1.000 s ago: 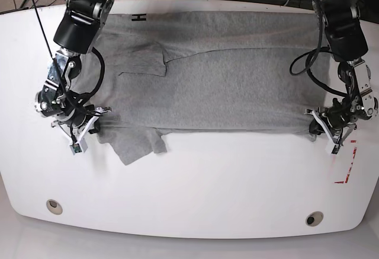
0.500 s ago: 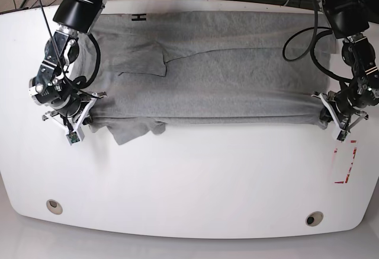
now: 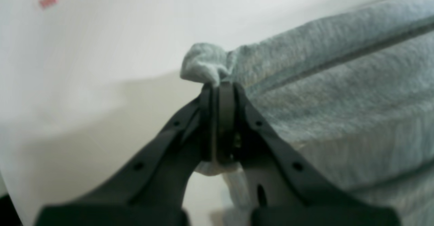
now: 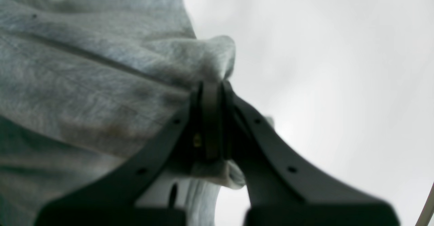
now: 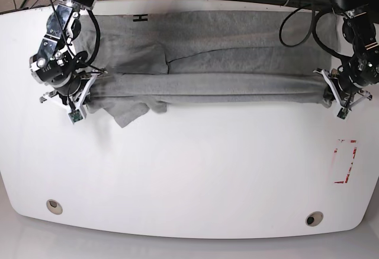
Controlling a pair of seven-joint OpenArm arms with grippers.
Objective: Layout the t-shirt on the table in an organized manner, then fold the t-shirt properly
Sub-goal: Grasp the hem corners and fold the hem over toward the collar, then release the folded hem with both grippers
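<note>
The heather-grey t-shirt point(image 5: 225, 63) lies sideways across the far half of the white table point(image 5: 189, 176). Its near edge is raised into a taut band between both grippers. On the right of the base view, my left gripper point(image 5: 330, 96) is shut on a bunched corner of the t-shirt point(image 3: 203, 66). On the left, my right gripper point(image 5: 93, 90) is shut on the other corner. In each wrist view the fingertips point(image 3: 218, 90) point(image 4: 210, 90) meet with grey cloth point(image 4: 84, 83) pinched between them. A sleeve point(image 5: 130, 112) droops below the band, and a black letter "H" point(image 5: 139, 18) shows at the far edge.
A red-marked rectangle point(image 5: 344, 161) sits near the table's right edge. Two round grommet holes point(image 5: 54, 206) point(image 5: 314, 218) lie near the front edge. Cables and dark floor run behind the table's far edge.
Both grippers have carried the t-shirt's near edge away from the front of the table, toward the far edge. The flat grey area has narrowed and the sleeve has trailed along.
</note>
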